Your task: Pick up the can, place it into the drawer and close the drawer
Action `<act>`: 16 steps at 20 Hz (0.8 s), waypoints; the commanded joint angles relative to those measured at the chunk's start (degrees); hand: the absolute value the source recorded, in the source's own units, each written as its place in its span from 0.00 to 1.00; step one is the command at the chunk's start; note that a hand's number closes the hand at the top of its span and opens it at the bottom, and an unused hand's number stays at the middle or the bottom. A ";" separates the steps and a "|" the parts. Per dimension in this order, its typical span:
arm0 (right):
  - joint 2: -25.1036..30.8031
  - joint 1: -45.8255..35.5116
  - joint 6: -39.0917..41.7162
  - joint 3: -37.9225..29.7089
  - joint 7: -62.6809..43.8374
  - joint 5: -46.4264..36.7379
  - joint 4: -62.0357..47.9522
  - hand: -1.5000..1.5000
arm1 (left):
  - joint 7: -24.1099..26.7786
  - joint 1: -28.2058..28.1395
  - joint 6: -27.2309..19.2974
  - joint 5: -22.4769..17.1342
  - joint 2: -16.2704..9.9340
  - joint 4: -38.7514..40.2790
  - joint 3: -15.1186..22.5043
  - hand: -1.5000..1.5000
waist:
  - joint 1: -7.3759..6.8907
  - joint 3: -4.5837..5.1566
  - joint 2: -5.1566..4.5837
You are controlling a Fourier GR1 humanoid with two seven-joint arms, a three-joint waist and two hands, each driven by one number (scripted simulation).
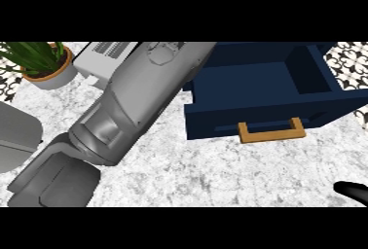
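Navy drawer (266, 92) was found open on the marble surface (215, 170); no can was visible; left forearm (122, 112) extended toward it, robot hand hidden; right robot hand (354, 190) state indeterminable.

A speckled, stone-like desk (215, 170) carries a matt navy drawer (287, 109) with a tan, wood-coloured handle (271, 132), beside a smooth, faintly glossy grey forearm (137, 97).

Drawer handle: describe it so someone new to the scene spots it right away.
Start at the dark blue drawer standing open on the right of the speckled grey counter. On its front panel, facing the view's lower edge, sits the handle: a squared, tan-orange bar. It is the only warm-coloured part on the blue drawer.
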State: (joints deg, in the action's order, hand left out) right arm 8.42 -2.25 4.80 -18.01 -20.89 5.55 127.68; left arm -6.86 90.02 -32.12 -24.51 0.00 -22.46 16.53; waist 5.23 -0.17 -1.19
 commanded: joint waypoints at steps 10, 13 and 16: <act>4.83 -3.32 3.17 2.07 3.56 -5.24 -3.00 0.00 | 2.72 2.60 -5.30 -5.71 0.00 3.57 2.22 0.00 | 0.42 -0.04 -0.43; 5.72 -6.29 2.68 5.02 5.94 -10.77 -4.26 0.00 | 1.71 2.51 -7.46 -7.70 0.00 2.04 3.85 0.00 | 0.42 -0.04 -0.36; 7.53 -6.80 2.85 8.05 7.07 -17.52 -4.36 0.00 | 5.21 1.22 -5.86 -8.88 0.00 2.86 2.11 0.00 | -0.24 0.04 -0.62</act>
State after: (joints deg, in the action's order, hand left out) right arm 14.50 -7.56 7.66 -13.17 -15.85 -5.22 124.80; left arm -3.37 92.16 -37.76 -31.49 0.00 -19.14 18.87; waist 5.63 -0.18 -1.74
